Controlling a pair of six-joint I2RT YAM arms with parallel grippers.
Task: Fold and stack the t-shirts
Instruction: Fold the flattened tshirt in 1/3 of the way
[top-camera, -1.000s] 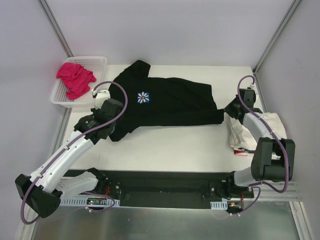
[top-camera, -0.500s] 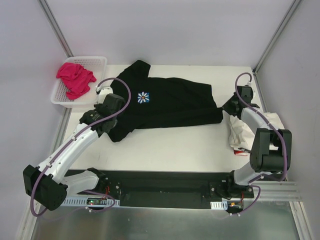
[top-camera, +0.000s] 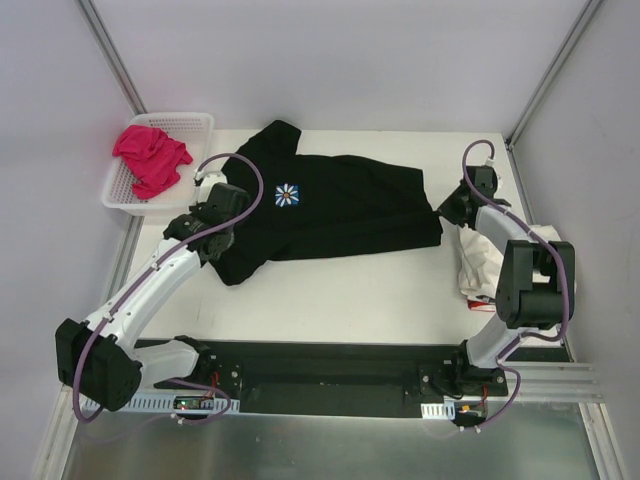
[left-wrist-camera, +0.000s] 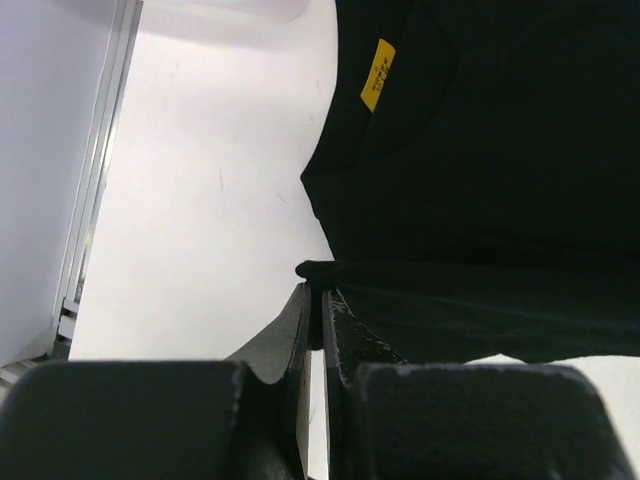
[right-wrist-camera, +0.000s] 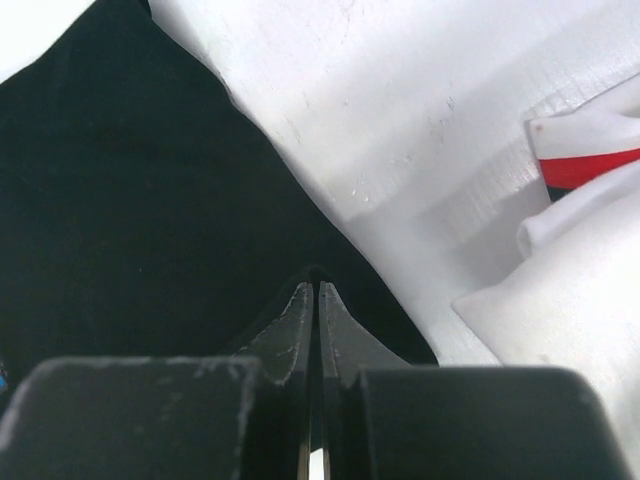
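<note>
A yellow tag (left-wrist-camera: 377, 74) on the black t-shirt (left-wrist-camera: 500, 150), print seemingly unreadable.

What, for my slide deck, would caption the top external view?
Left gripper and right gripper pinch opposite ends of the black t-shirt; pink t-shirt in basket, white t-shirt at right.

black t-shirt (top-camera: 345, 205) with white daisy (top-camera: 287, 194), pink t-shirt (top-camera: 150, 156), white basket (top-camera: 197, 128)

white table (top-camera: 330, 285), black t-shirt (top-camera: 345, 210) spread across it, cream-white t-shirts (top-camera: 478, 268) at right edge, mesh basket (top-camera: 204, 124) at far-left corner
</note>
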